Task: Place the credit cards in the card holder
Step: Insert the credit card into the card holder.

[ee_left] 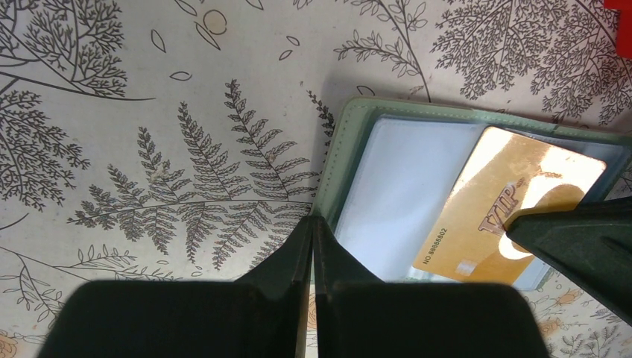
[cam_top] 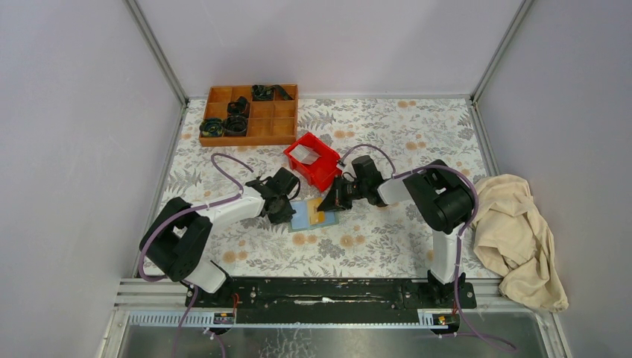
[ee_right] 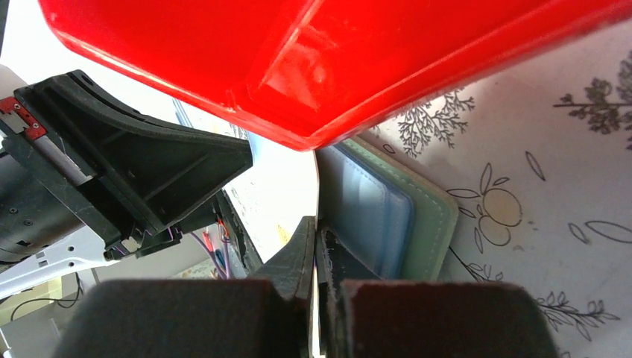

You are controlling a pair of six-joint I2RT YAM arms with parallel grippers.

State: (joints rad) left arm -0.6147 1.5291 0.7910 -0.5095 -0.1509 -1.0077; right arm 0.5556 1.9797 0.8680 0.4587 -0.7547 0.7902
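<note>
The sage-green card holder (cam_top: 305, 218) lies open on the cloth in front of the red bin; it also shows in the left wrist view (ee_left: 358, 142) and the right wrist view (ee_right: 432, 224). A yellow-tan credit card (ee_left: 484, 201) marked VIP lies slanted over its right half, one end over the clear pocket. My right gripper (cam_top: 326, 203) (ee_right: 314, 230) is shut on this card's edge. My left gripper (cam_top: 289, 212) (ee_left: 313, 221) is shut, its tips resting at the holder's left edge. The dark grey card is out of view.
The red bin (cam_top: 313, 160) stands just behind the holder with a whitish flat thing (cam_top: 303, 154) inside, and is close beside my right gripper (ee_right: 335, 67). A wooden compartment tray (cam_top: 250, 114) with black parts is at the back left. A beige cloth (cam_top: 514, 231) lies at the right.
</note>
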